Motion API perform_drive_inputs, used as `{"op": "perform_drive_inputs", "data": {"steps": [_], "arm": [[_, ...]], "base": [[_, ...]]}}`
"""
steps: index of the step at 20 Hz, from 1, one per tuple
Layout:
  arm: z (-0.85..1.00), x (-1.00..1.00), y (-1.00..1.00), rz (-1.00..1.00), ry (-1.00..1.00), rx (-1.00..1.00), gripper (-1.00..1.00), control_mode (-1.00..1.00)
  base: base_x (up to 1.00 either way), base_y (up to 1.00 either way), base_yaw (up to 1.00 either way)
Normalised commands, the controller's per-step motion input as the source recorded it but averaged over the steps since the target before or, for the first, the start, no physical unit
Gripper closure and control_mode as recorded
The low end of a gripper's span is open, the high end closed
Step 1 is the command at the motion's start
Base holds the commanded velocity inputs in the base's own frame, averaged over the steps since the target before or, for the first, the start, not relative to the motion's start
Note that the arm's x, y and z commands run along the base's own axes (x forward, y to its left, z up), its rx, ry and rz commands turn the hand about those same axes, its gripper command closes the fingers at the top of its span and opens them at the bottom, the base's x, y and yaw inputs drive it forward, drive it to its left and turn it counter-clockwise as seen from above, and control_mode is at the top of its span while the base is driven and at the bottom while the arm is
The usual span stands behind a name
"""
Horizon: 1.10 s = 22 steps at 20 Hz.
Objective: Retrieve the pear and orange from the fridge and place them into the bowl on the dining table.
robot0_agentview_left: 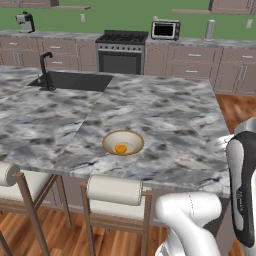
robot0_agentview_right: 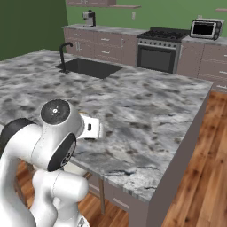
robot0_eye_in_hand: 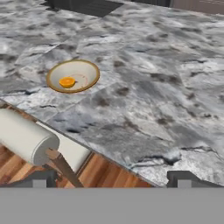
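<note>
Already the orange (robot0_agentview_left: 120, 148) sits inside the bowl (robot0_agentview_left: 131, 138) near the dining table's (robot0_agentview_left: 170, 115) front edge, within easy reach above a stool (robot0_agentview_left: 114, 190). Our gripper (robot0_eye_in_hand: 112, 178) hangs back over that edge, jaws spread wide and empty, presumably freed for the pear.

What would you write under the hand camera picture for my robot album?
Open gripper hovers past the marbled dining table edge; the orange sits in the tan bowl.

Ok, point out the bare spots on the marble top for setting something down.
Free: the wide stretch of the dining table right of the bowl, and the strip between bowl and sink. Occupied: the bowl itself, holding the orange.
</note>
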Motion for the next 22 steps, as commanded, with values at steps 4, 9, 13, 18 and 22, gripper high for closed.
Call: {"op": "perform_drive_inputs", "data": {"steps": [4, 9, 13, 18, 22], "arm": [[0.00, -0.96, 0.00, 0.00, -0.05, -0.07, -1.00, -1.00], [0.00, -0.76, 0.00, 0.00, -0.03, -0.12, -1.00, -1.00], [0.00, -0.70, 0.00, 0.00, -0.01, -0.16, -1.00, -1.00], [0.00, 0.00, 0.00, 0.00, 0.00, 0.00, -1.00, 1.00], [0.00, 0.00, 0.00, 0.00, 0.00, 0.00, -1.00, 1.00]], "base": [[0.00, 0.00, 0.00], [0.00, 0.00, 0.00], [0.00, 0.00, 0.00], [-0.55, -0.32, -0.21], [-0.46, -0.70, -0.48]]}}
